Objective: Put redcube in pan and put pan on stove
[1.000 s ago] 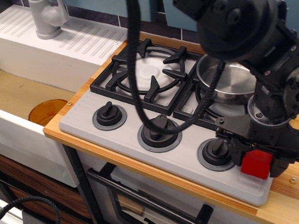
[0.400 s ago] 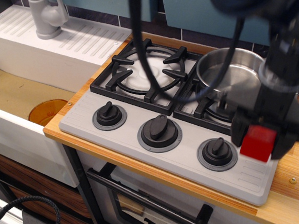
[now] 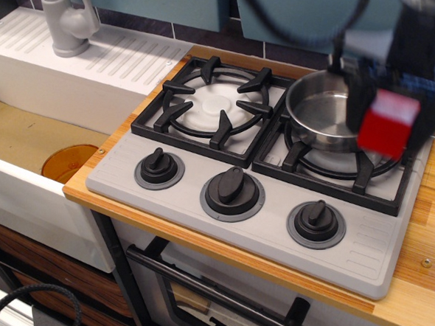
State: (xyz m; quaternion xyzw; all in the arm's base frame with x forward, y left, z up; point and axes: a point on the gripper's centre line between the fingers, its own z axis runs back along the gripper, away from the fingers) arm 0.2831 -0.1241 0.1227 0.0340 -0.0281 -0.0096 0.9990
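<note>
Redcube (image 3: 389, 123) had risen a good way in the past second: from low by the stove's (image 3: 262, 171) front right corner, beside the rightmost knob (image 3: 316, 221), it had travelled up and back until it hung in the air at the right edge of the pan (image 3: 325, 114), partly overlapping its rim as the camera saw it. The hand (image 3: 389, 121) had gone with it and was clamped on the cube, a dark finger (image 3: 357, 104) showing on the left and a blurred dark mass on the right. This meant the pick was done and the carry nearly over; by my judgement the cube still needed a small shift left to sit over the pan's middle before release.

The pan itself already rested on the right burner's grate (image 3: 343, 166), so the second half of the task looked largely settled. The arm came down from the top right corner, motion-blurred, its black cable (image 3: 298, 34) looping across the top of the view. The left burner (image 3: 215, 106) stood bare.
</note>
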